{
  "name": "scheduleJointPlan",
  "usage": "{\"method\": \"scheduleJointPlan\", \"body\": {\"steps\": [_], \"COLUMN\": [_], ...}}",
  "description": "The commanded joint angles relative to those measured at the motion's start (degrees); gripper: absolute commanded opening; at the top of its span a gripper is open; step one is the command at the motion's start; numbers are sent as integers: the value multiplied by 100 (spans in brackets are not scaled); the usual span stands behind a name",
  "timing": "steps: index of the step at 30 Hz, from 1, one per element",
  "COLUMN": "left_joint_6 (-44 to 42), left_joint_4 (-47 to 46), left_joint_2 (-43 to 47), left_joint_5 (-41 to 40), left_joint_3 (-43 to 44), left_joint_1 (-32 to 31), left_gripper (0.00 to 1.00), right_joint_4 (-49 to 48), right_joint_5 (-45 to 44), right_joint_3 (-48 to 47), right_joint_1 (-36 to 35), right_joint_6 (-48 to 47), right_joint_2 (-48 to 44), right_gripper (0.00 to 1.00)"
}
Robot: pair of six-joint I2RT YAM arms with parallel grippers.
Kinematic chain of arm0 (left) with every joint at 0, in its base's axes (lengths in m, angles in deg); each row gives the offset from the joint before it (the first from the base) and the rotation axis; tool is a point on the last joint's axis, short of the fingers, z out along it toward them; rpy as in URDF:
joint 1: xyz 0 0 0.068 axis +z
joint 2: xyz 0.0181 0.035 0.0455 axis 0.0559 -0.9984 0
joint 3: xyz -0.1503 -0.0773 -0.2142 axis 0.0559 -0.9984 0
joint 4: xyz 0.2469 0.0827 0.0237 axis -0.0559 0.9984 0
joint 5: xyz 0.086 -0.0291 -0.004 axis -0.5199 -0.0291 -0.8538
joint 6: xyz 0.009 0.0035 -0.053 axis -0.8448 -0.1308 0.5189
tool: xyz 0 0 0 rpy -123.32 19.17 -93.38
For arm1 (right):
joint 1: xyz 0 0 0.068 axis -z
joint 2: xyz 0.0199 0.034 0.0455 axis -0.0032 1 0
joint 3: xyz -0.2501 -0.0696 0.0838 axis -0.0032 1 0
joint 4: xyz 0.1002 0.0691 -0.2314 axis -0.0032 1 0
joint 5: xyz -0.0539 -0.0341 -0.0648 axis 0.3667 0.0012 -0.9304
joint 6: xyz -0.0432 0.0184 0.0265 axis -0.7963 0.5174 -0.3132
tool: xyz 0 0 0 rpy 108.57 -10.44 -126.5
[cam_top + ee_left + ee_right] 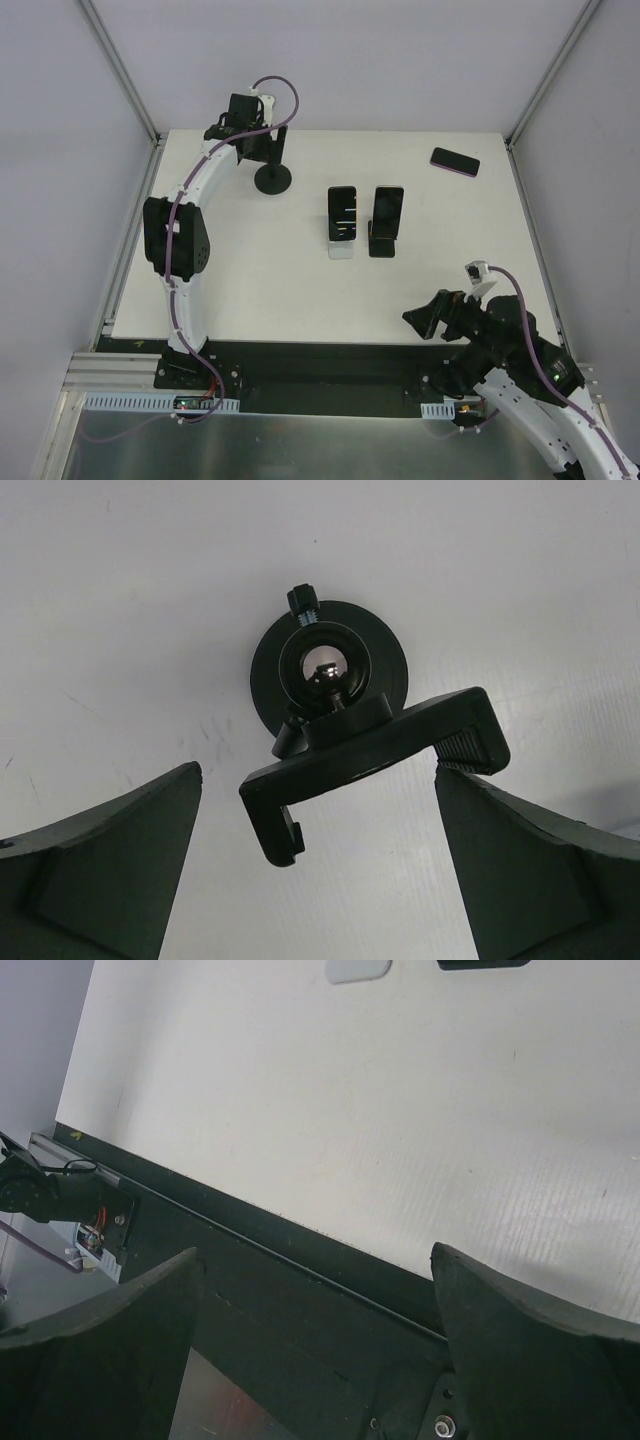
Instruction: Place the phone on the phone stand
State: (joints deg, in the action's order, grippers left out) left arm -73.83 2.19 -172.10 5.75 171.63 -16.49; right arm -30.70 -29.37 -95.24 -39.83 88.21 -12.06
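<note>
a: where is the phone (455,161)?

b: it lies flat near the far right corner of the table (250,290). its long axis runs roughly left to right in the top view, a little slanted. nothing holds it.

a: and the phone stand (271,170)?

b: far left, a round base with a clamp head. the left gripper (248,118) hangs right over it, spread wide and empty. in the left wrist view the clamp bracket sits between the fingers (120,860).

a: so which arm goes for the phone?

b: the right one, i'd say. the right gripper (428,318) sits at the near edge, also wide and empty, and the phone lies out ahead of it toward the far edge. the left gripper is well apart from the phone, with two propped phones (342,212) between them.

a: and the grasp?

b: probably across the narrow width, so the wrist would turn to square the fingers to that long axis.
</note>
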Motion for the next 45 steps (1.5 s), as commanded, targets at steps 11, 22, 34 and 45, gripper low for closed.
{"method": "scheduleJointPlan", "body": {"steps": [11,22,34,45], "left_joint_6": [1107,1063,905,1457], "left_joint_4": [-148,-95,62,546], "left_joint_2": [328,-156,-218,2520], "left_joint_5": [-1079,-1978,-1557,-1355], "left_joint_3": [-25,239,740,-1964], "left_joint_1": [-535,-623,-641,-658], "left_gripper": [99,97,29,0], "right_joint_4": [-29,165,-238,-2040], "right_joint_5": [-90,-160,-249,384], "right_joint_3": [-58,3,319,1040], "right_joint_1": [-33,-33,-33,-68], "right_joint_6": [302,495,443,258], "right_joint_2": [7,-213,155,1235], "right_gripper": [96,96,96,99]}}
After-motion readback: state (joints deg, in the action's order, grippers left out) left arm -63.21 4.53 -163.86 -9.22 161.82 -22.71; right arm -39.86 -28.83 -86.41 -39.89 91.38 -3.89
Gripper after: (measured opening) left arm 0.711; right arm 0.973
